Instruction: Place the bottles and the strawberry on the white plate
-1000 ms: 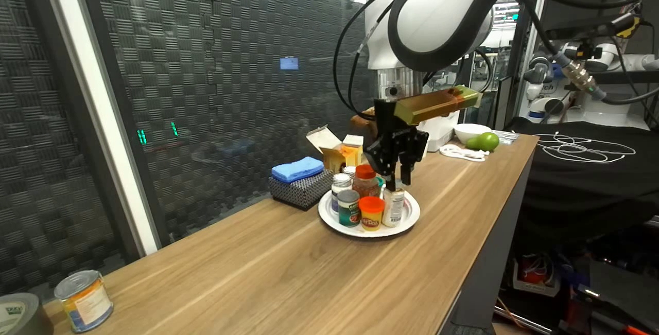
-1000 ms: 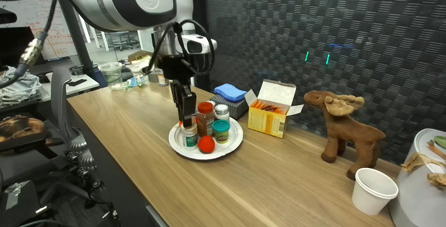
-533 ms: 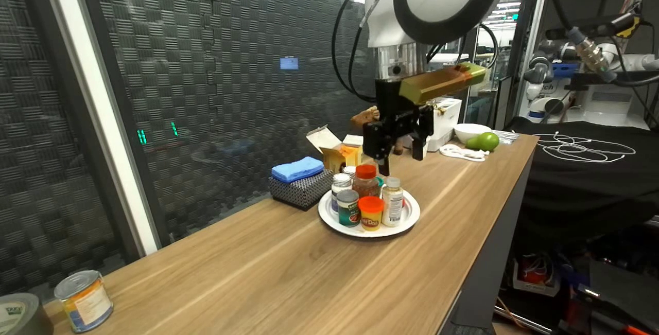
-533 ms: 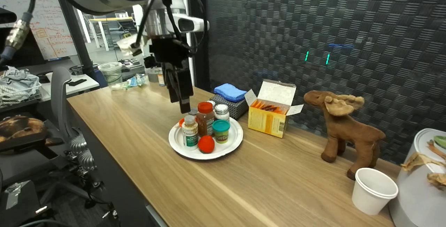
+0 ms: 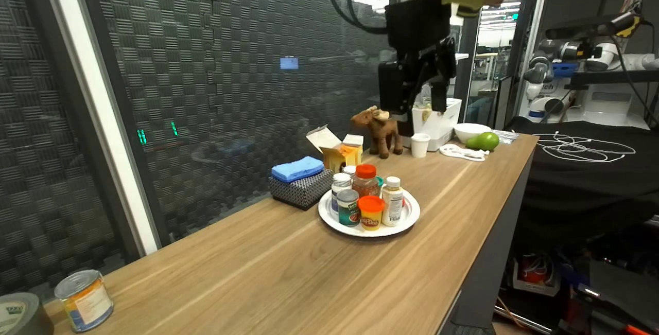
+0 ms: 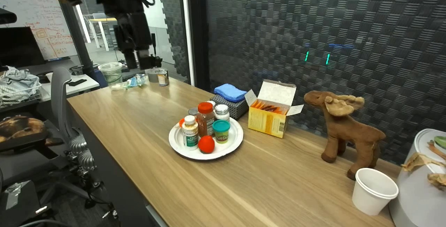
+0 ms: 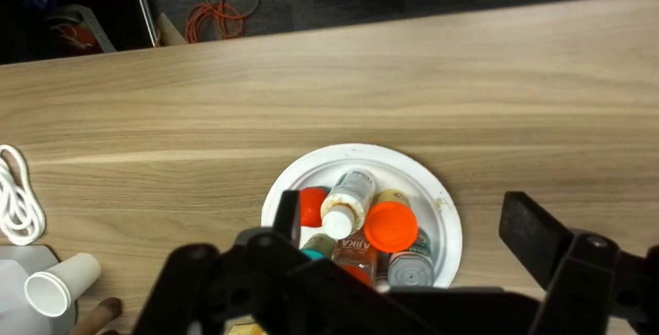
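Observation:
The white plate [image 5: 329,222] carries several bottles and tubs. Upright near its edge is a white-capped bottle [image 6: 190,138], with the red strawberry [image 6: 206,144] beside it. A red-capped bottle [image 6: 205,120] stands near the middle, a white-lidded bottle [image 5: 341,191] behind. An orange-lidded tub [image 5: 371,216], a teal-lidded tub [image 6: 221,133] and a green can-shaped container [image 5: 348,211] with a grey top share the plate. My gripper [image 7: 400,198] hangs well above the table, jaws wide apart with nothing between them. In an exterior view, the strawberry is mostly hidden behind the white-capped bottle.
By the plate sit a blue cloth [image 5: 297,169] on a dark box and an opened yellow box [image 6: 268,115]. Farther along are a toy moose [image 6: 348,129] and paper cups [image 6: 374,190]. A labelled tin can [image 5: 84,301] and a tape roll [image 5: 23,314] stand at one table end.
My gripper has opened and let go of the white-capped bottle, which stays upright on the plate. Since then the arm has risen and drawn away from the plate.

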Available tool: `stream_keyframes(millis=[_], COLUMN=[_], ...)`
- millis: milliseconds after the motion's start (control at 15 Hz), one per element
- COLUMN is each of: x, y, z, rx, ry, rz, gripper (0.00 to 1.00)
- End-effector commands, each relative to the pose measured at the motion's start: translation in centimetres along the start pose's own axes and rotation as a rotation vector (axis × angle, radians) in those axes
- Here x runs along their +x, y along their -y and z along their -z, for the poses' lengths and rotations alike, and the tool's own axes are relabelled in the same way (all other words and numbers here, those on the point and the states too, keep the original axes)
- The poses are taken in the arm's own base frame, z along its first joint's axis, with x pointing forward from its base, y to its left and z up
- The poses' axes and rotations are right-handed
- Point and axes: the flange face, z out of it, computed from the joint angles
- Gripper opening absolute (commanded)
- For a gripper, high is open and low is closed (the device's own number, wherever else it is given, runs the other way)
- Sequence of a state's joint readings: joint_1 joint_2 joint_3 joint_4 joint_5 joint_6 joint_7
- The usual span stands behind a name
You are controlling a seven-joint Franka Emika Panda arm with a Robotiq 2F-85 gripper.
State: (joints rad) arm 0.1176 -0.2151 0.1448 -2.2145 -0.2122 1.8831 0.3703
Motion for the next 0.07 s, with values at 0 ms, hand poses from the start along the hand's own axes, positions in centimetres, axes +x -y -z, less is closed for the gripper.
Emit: stream_keyframes(millis=[0], x=[-0.60], y=[0.41], z=[0.63], rx=[-0.007], ry=[-0.001], rz=[0.013], gripper=[1.00])
